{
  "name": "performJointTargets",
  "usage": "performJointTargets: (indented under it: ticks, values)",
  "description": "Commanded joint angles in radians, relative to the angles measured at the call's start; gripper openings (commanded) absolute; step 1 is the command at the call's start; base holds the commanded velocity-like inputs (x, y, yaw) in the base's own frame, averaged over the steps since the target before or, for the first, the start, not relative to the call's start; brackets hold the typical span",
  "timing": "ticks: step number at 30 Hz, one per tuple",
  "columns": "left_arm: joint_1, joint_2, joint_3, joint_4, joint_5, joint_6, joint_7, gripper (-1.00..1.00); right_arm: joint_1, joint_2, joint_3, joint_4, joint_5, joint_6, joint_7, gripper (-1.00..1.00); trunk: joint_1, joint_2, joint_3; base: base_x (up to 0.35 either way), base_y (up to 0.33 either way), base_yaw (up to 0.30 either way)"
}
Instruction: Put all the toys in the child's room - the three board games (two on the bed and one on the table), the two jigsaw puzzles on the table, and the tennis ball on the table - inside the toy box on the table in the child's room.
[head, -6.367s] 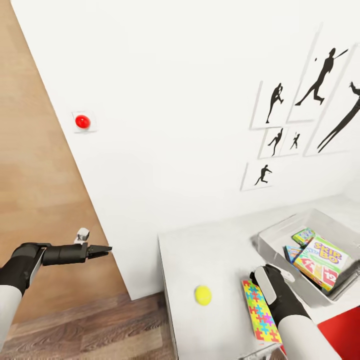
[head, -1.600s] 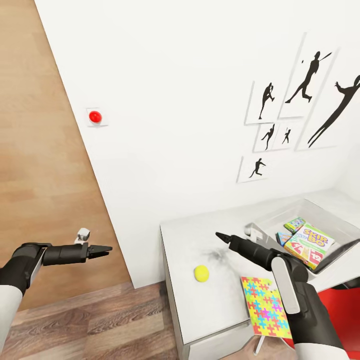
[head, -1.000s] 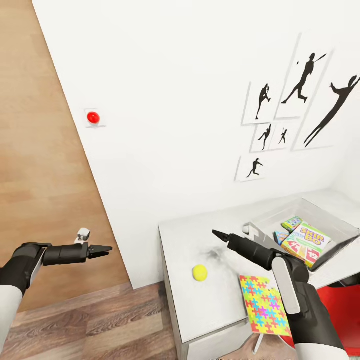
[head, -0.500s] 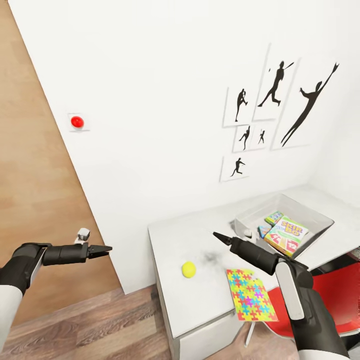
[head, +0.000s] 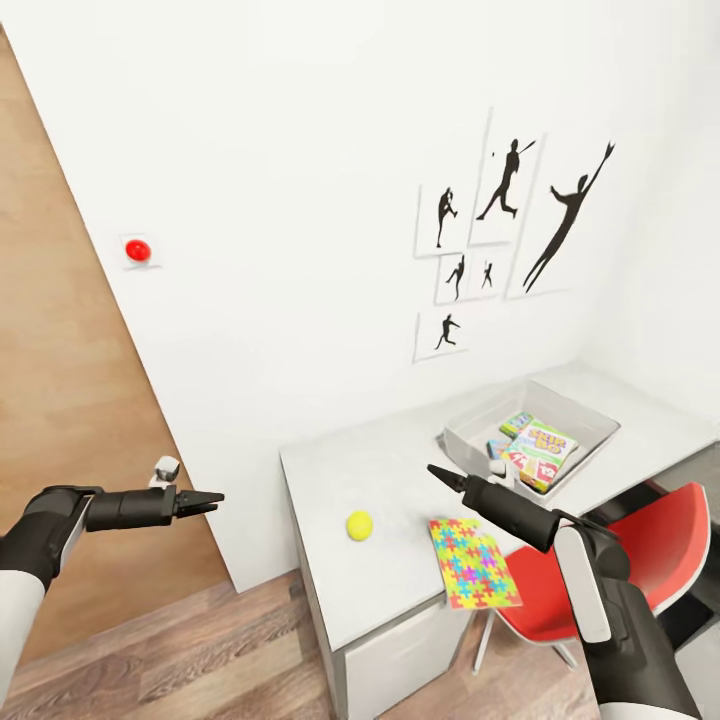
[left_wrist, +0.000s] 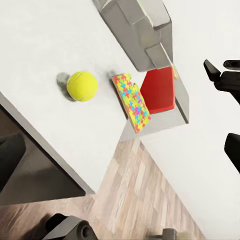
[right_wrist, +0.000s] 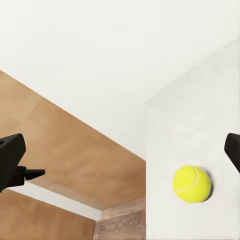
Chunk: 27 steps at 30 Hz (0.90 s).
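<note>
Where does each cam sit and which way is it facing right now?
Head: up on the robot, looking down at the table corner and wall; both arms show, right gripper over the table.
Left wrist: on the left arm, looking across at the table end; dark fingertips at the frame edge.
Right wrist: looking along the table toward the floor.
Shared: tennis ball.
</note>
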Motion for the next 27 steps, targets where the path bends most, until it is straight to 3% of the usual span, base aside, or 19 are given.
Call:
performJointTargets:
  ticks: [1, 27]
  values:
    - [-0.001, -0.001, 0.004, -0.001, -0.01, 0.011, -0.008, 1.0, -0.001, 0.0, -0.001, 0.0, -0.001, 0.006, 0.003, 1.0, 0.0, -0.002, -0.001, -0.084, 0.0, -0.027]
    - [0.0, 0.005, 0.004, -0.001, -0.01, 0.011, -0.008, 1.0, 0.002, 0.0, -0.001, 0.0, 0.0, 0.003, 0.015, 1.0, 0.0, -0.002, 0.042, -0.008, 0.0, -0.003]
